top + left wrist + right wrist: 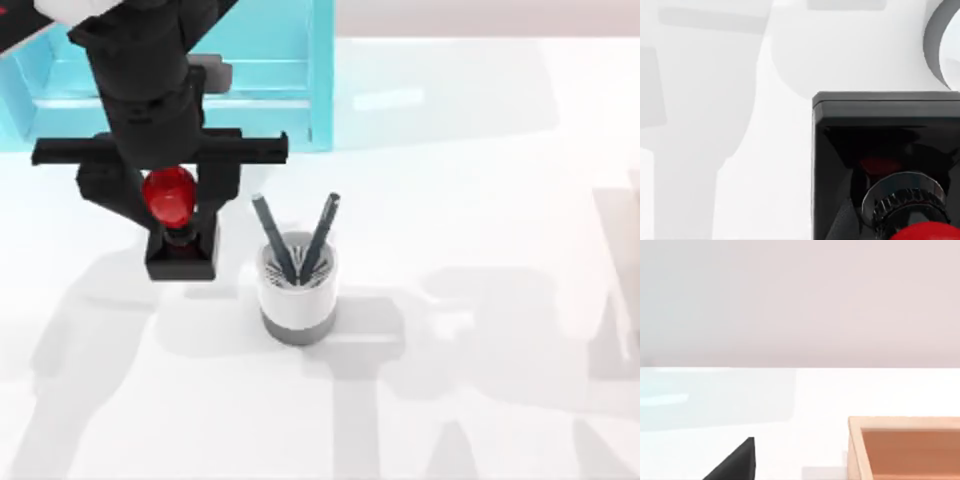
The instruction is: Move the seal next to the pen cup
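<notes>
1. The left gripper [172, 200] hangs over the left half of the worktop [480, 200], its two black fingers [220, 185] flanking the red knob from either side. From above they look closed in against it, so I judge the gripper has hold of the seal [175, 215] by its handle.

2. Straight below sits the seal's black square base, just under the knob in the top view. In the left wrist view the seal [885, 165] shows its flat base, metal collar and a sliver of red. I cannot tell whether the base is on the worktop or just off it.

3. Now the relation that matters: the pen cup [297, 290] lies toward the table's right of the seal and a little nearer the front edge. It is near, but a strip of bare worktop shows between them. The curve of the pen cup [942, 45] peeks in at a corner of the left wrist view, clear of the base.

4. Two dark pens [300, 235] splay upward out of the cup, one leaning toward the seal's side. My read: any further sideways closing has to mind that pen and the gripper's wide crossbar.

5. Behind the left arm stands a blue bin [300, 80].

6. The right wrist view takes in an orange tray [905, 450] on the worktop.
</notes>
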{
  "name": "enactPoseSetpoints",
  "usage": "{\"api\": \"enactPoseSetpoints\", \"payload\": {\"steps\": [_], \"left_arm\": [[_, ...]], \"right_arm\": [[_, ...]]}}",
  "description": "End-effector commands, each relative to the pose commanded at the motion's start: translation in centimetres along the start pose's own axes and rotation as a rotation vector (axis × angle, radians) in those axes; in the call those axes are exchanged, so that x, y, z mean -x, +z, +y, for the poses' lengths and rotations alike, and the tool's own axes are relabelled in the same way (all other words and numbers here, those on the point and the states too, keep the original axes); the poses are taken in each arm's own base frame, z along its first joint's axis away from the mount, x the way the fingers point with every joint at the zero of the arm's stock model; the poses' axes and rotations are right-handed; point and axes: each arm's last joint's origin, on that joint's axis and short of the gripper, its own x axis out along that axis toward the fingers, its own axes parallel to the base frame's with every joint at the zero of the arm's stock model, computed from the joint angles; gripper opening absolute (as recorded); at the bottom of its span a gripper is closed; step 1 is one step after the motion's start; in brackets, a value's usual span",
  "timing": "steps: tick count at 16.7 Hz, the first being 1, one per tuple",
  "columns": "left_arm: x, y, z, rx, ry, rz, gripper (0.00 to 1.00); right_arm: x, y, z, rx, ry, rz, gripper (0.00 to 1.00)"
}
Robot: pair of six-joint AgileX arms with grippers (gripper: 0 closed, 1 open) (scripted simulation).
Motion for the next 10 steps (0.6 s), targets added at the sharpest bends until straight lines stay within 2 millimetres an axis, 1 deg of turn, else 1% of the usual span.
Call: {"api": "enactPoseSetpoints", "payload": {"steps": [10], "left_arm": [[0.0, 0.0, 0.0, 0.0, 0.0, 0.0, 0.9]], "right_arm": [[0.0, 0.0, 0.0, 0.0, 0.0, 0.0, 1.0]]}}
